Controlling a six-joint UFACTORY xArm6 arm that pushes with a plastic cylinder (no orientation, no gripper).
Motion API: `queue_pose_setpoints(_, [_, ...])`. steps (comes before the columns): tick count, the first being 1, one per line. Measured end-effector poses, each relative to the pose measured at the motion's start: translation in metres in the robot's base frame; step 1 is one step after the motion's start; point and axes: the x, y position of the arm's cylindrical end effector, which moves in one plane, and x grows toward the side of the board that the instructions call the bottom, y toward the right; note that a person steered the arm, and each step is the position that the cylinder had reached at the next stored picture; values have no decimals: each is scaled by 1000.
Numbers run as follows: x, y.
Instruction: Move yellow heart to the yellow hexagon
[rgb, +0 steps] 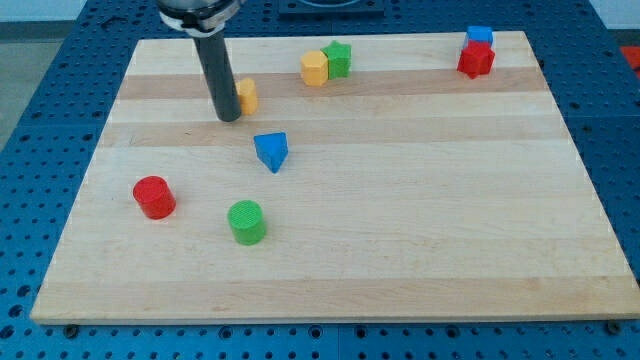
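Note:
The yellow heart (247, 96) lies near the view's top left of the wooden board, partly hidden behind my rod. My tip (229, 117) rests on the board just left of the heart, touching or almost touching it. The yellow hexagon (314, 68) sits to the right of the heart, nearer the view's top, with a green block (338, 59) pressed against its right side.
A blue triangle (271, 151) lies below the heart. A red cylinder (154, 197) and a green cylinder (246, 222) stand at the lower left. A red block (476, 60) and a blue block (480, 37) sit at the top right corner.

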Motion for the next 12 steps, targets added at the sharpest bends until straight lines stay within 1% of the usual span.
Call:
queue_pose_setpoints(1, [0, 0])
queue_pose_setpoints(2, [-14, 39])
queue_pose_setpoints(4, [-12, 37])
queue_pose_setpoints(5, [11, -9])
queue_pose_setpoints(6, [21, -43])
queue_pose_setpoints(7, [19, -43])
queue_pose_setpoints(8, [-23, -10])
queue_pose_setpoints(9, [-23, -10])
queue_pose_setpoints(10, [-31, 44])
queue_pose_setpoints(11, [-31, 44])
queue_pose_setpoints(12, [-58, 52])
